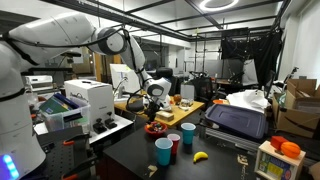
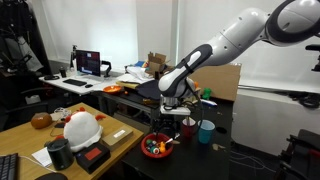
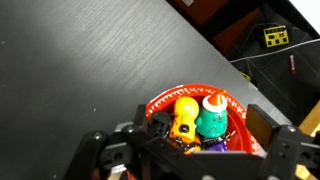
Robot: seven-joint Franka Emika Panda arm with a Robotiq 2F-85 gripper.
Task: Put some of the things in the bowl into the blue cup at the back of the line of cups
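While the pincer (image 3: 186,142) hangs wide open, empty, shallow round red bowl (image 3: 190,88) below, brushed dark tabletop (image 3: 80,60).

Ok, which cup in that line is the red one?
The middle cup: it is red and stands between the front blue cup and the back blue cup.

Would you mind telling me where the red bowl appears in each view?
In an exterior view: red bowl just below centre.
In an exterior view: red bowl at lower centre.
Wrist view: red bowl at bottom, right of centre.
Shared landmark: the open gripper just above it.
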